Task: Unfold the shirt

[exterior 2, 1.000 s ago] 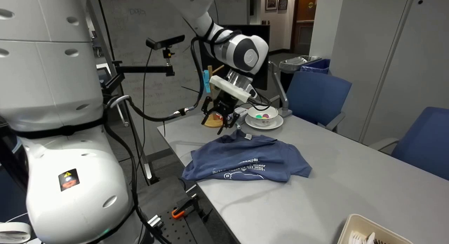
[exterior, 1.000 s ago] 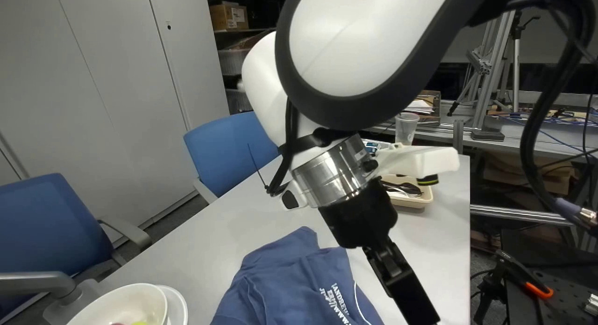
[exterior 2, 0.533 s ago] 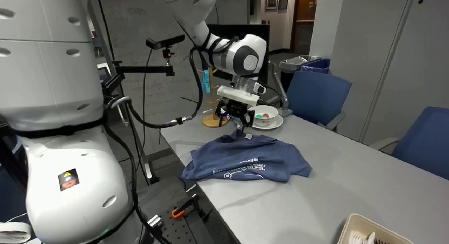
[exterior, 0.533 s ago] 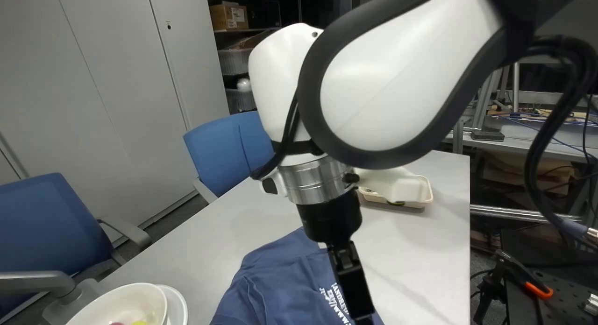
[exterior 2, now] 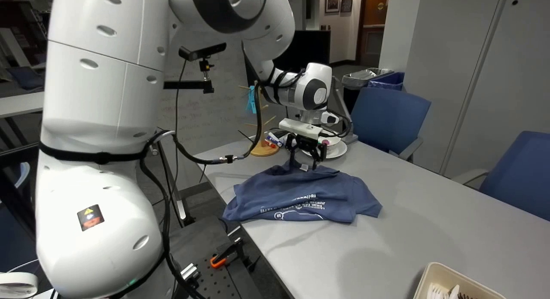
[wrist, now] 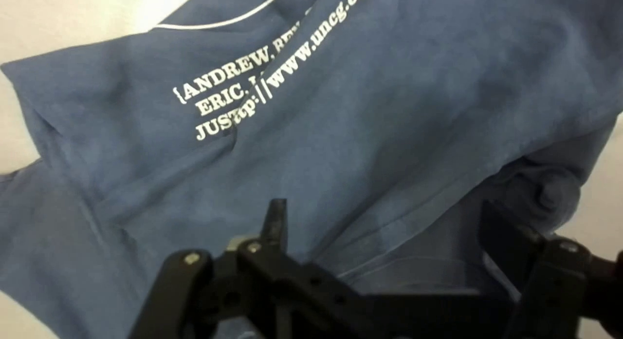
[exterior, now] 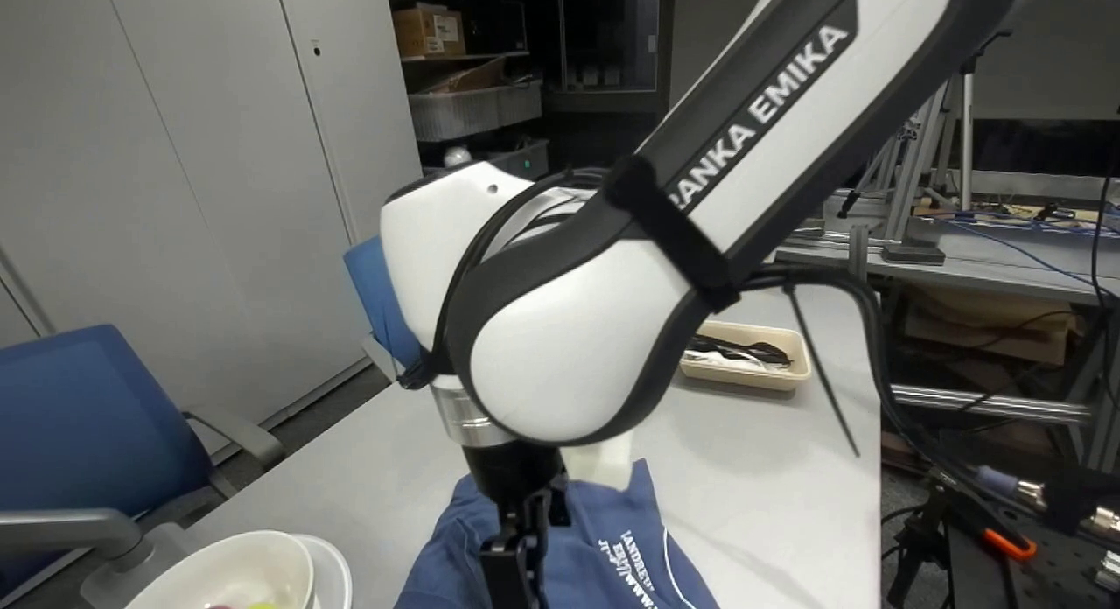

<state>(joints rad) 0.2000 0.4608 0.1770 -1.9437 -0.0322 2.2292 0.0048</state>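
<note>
A navy-blue T-shirt (exterior 2: 296,196) lies crumpled and folded over itself on a pale table (exterior 2: 408,230), one corner reaching past the left table edge. Over its far side the gripper (exterior 2: 304,165) points down, its fingers (wrist: 511,246) spread wide apart; whether their tips touch the cloth is hard to tell. The wrist view alone makes the white lettering (wrist: 229,81) readable: ANDREW, ERIC and a web address, partly swallowed by a fold. A small white tag (exterior 2: 304,167) near the shirt's far edge shows only in an exterior view, as does a wooden stand (exterior 2: 260,151) with a light-blue clip (exterior 2: 251,100), far left. In both exterior views a white bowl (exterior: 227,561) sits on a plate (exterior: 334,574). A beige tray (exterior: 752,380) appears whole in an exterior view, where the white arm (exterior: 595,355) hides much of the gripper's surroundings.
</note>
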